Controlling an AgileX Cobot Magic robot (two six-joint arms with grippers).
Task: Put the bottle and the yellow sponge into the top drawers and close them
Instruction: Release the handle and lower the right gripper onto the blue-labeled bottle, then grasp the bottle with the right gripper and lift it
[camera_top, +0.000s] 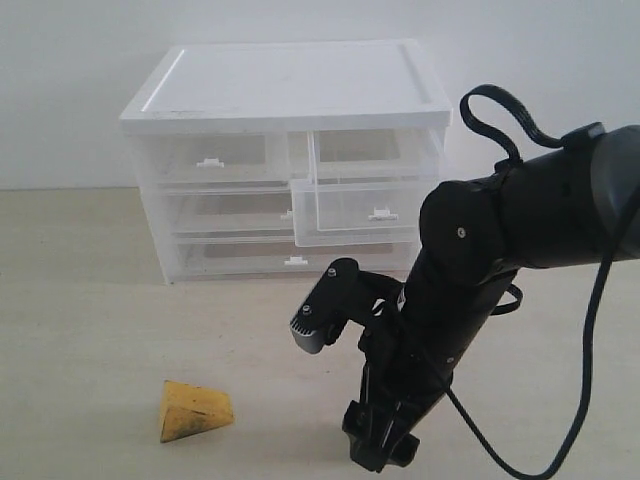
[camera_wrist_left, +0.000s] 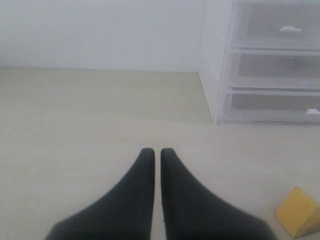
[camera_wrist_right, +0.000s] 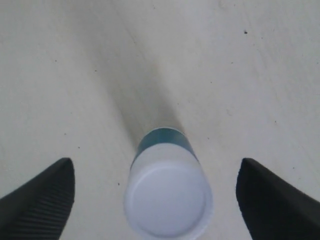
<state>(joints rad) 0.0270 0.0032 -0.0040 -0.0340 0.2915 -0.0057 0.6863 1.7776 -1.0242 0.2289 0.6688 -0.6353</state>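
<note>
The bottle (camera_wrist_right: 169, 196) stands upright on the table, white cap up, with its teal label just visible below the cap. My right gripper (camera_wrist_right: 156, 163) is open around it, one finger on each side and neither touching. In the exterior view the right arm hides the bottle, and the right gripper (camera_top: 381, 450) hangs low at the front edge. The yellow sponge (camera_top: 194, 410) lies on the table to the left of that arm; it also shows as the sponge (camera_wrist_left: 298, 213) beside my left gripper (camera_wrist_left: 157, 152), which is shut on nothing. The top right drawer (camera_top: 355, 212) is pulled out; the top left drawer (camera_top: 212, 158) is closed.
The clear drawer unit (camera_top: 285, 85) with a white top stands at the back of the table. Below the top drawers are two full-width drawers (camera_top: 230, 215), both closed. The same unit (camera_wrist_left: 220, 60) shows in the left wrist view. Bare pale table (camera_top: 90, 300) lies in front of it.
</note>
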